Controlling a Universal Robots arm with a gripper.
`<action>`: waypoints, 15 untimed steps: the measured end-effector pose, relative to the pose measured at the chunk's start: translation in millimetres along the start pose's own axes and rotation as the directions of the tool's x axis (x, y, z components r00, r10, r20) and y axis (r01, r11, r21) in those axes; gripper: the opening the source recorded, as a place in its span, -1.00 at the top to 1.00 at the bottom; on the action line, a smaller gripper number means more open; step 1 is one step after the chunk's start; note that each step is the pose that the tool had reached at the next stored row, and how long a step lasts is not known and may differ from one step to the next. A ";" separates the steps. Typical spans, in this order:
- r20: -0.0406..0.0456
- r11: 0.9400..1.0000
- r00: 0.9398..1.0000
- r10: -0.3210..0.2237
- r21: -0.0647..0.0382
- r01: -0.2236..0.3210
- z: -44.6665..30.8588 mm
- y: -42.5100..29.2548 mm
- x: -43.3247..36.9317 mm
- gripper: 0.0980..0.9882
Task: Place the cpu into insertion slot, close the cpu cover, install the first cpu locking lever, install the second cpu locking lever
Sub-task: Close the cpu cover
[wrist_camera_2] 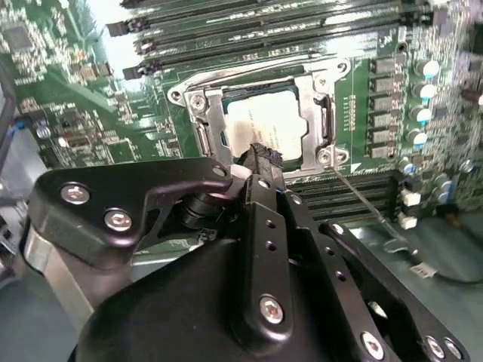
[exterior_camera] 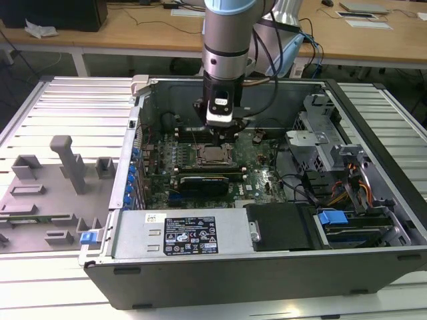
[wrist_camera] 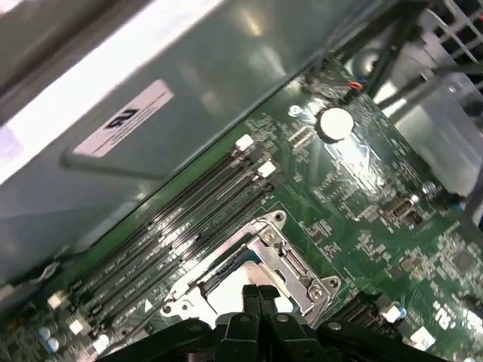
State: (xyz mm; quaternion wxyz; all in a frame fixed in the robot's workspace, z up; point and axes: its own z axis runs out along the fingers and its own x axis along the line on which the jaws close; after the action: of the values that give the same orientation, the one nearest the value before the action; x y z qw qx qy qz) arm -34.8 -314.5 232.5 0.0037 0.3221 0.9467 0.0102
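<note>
1. Black two-finger gripper [exterior_camera: 219,137], centre of the exterior view: jaws pressed together, empty
2. Pale silver square cpu [wrist_camera_2: 264,124] sits in black-rimmed insertion slot [wrist_camera_2: 326,121], thin silver cpu cover [wrist_camera_2: 213,121] flat around it

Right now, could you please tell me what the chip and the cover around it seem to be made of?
The chip: pale silver-grey top, probably matte metal, softly reflecting light. The cover: thin bright sheet metal, likely steel, with shiny glinting edges.
</note>
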 end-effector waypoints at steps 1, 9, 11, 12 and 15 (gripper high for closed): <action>0.000 1.000 1.000 -0.021 0.000 0.021 0.0 0.0 0.0 0.98; -0.004 0.976 0.976 -0.216 0.000 0.216 0.8 0.0 0.0 0.98; -0.006 0.960 0.960 -0.278 0.000 0.278 1.0 0.0 0.0 0.98; -0.006 0.949 0.949 -0.316 0.000 0.316 1.1 0.0 0.0 0.98; -0.008 0.921 0.921 -0.390 -0.001 0.390 1.4 0.0 0.0 0.98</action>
State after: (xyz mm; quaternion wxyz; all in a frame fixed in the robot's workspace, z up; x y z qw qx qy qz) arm -34.8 -314.4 231.1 0.0018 0.1273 0.9918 0.0104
